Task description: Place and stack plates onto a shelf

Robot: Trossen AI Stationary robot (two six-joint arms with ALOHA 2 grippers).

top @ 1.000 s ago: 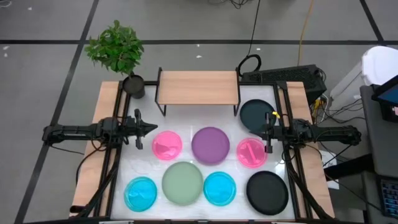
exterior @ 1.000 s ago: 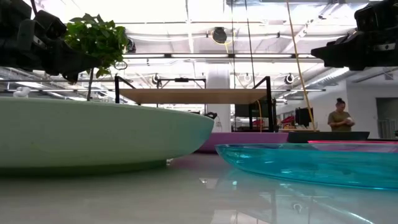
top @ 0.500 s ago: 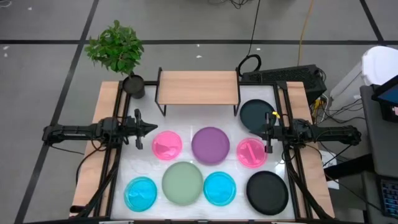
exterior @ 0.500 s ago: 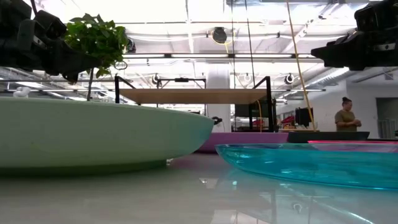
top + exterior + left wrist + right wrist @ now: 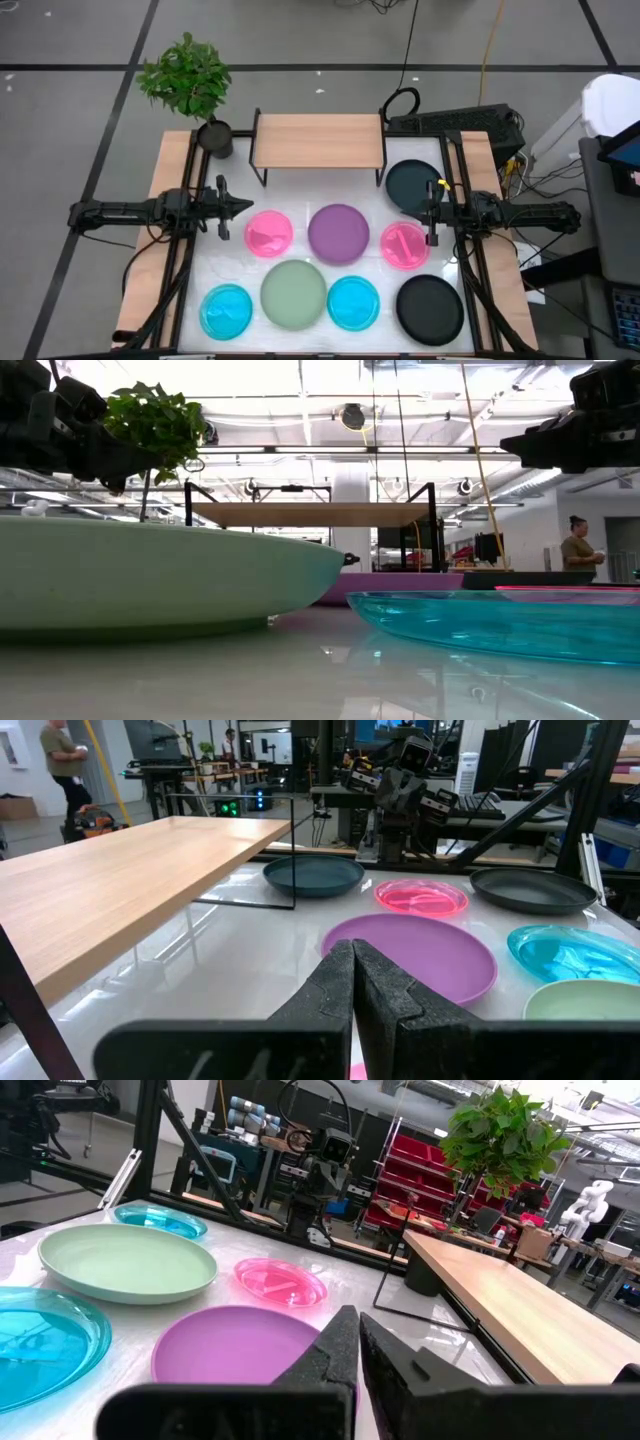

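Still parked: my left gripper (image 5: pixel 247 207) and right gripper (image 5: pixel 428 215) hover at the table (image 5: pixel 230 275) sides, both clenched, empty. Eight round plastic plates (image 5: pixel 338 232) lie on the glossy white top: two translucent pink, two cyan, one purple, one sage, two dark. Wooden shelf (image 5: pixel 320 140) bare behind them. Only a person (image 5: pixel 581 552) beyond has walked right.

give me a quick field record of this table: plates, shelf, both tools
shelf: wooden shelf at the table's far edge, nothing on it
plates on table: eight, none stacked
far row: teal plate
middle row: pink plate, purple plate, second pink plate
near row: cyan plate, green plate, second cyan plate, black plate
left tool: shut, empty
right tool: shut, empty
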